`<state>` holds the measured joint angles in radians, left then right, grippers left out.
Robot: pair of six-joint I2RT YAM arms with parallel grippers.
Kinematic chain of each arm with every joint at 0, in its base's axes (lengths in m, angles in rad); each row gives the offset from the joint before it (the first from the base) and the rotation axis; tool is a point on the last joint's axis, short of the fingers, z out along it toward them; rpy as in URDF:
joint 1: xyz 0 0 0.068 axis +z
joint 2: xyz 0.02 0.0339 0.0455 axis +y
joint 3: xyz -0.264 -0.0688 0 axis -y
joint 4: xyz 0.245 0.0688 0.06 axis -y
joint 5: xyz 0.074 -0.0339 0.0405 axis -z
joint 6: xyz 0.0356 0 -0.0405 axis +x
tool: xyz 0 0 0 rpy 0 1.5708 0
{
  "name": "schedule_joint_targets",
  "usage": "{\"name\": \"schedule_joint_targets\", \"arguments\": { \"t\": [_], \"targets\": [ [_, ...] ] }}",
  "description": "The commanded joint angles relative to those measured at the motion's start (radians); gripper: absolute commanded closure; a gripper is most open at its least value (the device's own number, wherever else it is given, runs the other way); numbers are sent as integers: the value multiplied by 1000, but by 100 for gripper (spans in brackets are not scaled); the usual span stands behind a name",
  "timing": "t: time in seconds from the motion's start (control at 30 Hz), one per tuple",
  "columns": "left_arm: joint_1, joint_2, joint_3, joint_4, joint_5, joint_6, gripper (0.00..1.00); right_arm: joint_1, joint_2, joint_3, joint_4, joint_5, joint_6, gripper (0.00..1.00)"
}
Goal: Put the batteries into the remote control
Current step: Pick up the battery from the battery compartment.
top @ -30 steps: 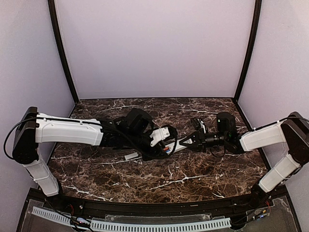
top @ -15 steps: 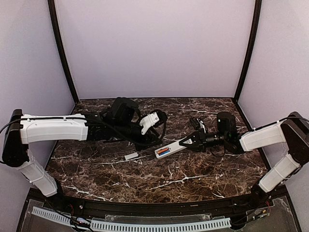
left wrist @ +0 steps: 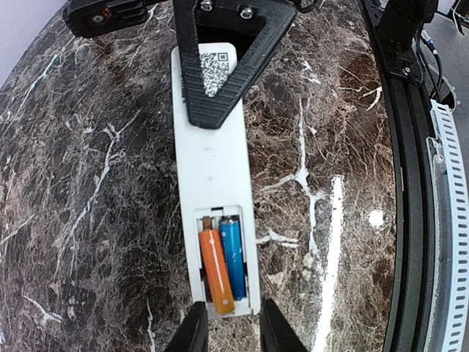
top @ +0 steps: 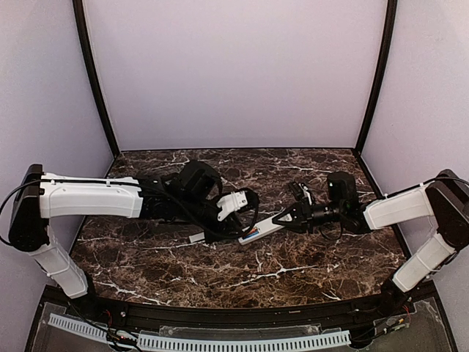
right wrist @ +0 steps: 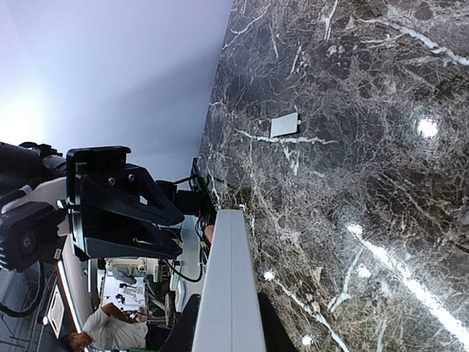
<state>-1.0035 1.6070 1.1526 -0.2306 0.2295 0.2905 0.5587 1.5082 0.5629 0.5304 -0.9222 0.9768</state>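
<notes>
The remote control (left wrist: pixel 212 161) is held in the air above the middle of the dark marbled surface (left wrist: pixel 95 183), back side up, with its battery bay uncovered. Both batteries are in that bay, side by side. The blue cell (left wrist: pixel 233 253) lies straight along the remote's length. The orange cell (left wrist: pixel 217 268) lies at a slant beside it, and its lower end reaches over the bay's edge at the remote's end.

The right claw (right wrist: pixel 227 317) is clenched on the other end of the remote. In the left wrist view one black triangular finger lies across the back, framing a QR label (left wrist: pixel 215 70). In the right wrist view the white bar runs out from between the two fingers.

The left claw (left wrist: pixel 232 323) hovers over the battery end with its jaws parted and nothing held between them. Its two dark fingertips (left wrist: pixel 196 326) straddle the spot where the orange cell sticks out. They seem to sit above the remote rather than around it, though I cannot tell whether they touch it.

A small white cover piece (top: pixel 196 237) lies flat on the surface just left of the remote's battery end, apart from both claws.
</notes>
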Motion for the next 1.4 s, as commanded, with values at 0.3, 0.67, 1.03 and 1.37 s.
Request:
{"name": "schedule_joint_targets", "arguments": {
  "t": [0.3,0.67,1.03,1.37],
  "targets": [
    [-37,120,114,-89,-77,39,83,12,8,26,-7,5,-19,100],
    [-44,174,149,-150,-129,52,93,11,3,28,-14,5,-22,100],
    [-47,169,122,-173,-154,60,90,2,-3,34,-31,8,-29,100],
    [-55,199,157,-181,-166,61,84,3,1,40,-35,6,-35,100]
  ]
}}
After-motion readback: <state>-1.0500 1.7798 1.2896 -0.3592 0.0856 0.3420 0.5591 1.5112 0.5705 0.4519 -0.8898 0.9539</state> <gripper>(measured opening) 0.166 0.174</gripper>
